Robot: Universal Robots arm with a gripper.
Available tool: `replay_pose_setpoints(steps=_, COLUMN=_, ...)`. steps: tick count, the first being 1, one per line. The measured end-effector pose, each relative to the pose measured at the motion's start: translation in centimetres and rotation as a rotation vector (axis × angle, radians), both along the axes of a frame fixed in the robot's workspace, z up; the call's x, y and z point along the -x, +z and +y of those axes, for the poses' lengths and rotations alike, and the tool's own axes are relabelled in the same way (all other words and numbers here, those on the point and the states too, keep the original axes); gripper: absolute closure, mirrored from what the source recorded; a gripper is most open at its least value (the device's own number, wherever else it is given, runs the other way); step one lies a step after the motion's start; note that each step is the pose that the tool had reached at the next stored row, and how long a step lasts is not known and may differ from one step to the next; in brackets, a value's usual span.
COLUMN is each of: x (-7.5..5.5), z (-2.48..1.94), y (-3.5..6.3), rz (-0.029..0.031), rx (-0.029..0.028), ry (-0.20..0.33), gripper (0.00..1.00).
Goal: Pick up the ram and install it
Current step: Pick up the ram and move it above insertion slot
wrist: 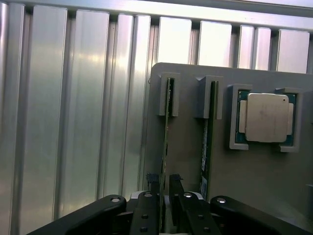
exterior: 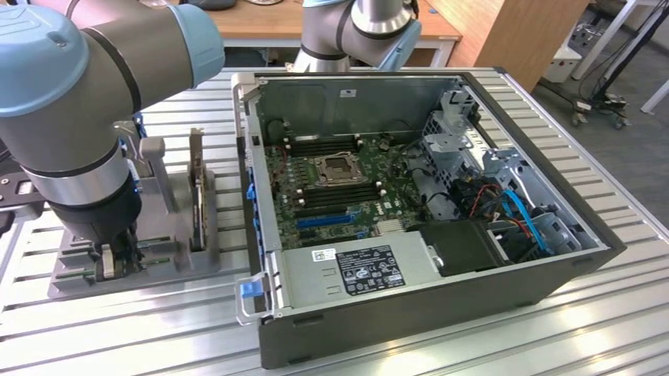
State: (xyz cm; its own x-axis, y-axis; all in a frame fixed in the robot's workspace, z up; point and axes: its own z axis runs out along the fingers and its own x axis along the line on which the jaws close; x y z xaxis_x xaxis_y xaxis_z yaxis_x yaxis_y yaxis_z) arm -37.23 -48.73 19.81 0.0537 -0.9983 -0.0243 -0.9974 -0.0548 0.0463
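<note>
Wrist view, closest to my camera: the black gripper (wrist: 164, 183) straddles the ram (wrist: 166, 127), a thin green stick seen edge-on. The jaws are partly open around it, one finger beside each flat face. The ram stands upright in its slot in a grey holder (wrist: 186, 147), its far end in a grey bracket. Just beside it in the holder stands a second green board (wrist: 206, 142) with a white label, also on edge. Beyond that, a square silver processor chip (wrist: 266, 117) lies flat in its own pocket.

From the exterior view I see the arm (exterior: 94, 117) reaching straight down onto the holder at that view's left. The holder sits on a ribbed aluminium table (exterior: 125, 337). Farther toward that view's right, an open computer case (exterior: 418, 313) lies on its side, its motherboard (exterior: 334, 180) exposed.
</note>
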Motion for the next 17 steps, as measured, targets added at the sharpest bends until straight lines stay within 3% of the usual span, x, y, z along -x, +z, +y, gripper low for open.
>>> replay_pose_setpoints(steps=17, x=-0.18, z=-0.06, y=0.01, rz=0.0001, rx=0.0001, ry=0.000, gripper=0.77)
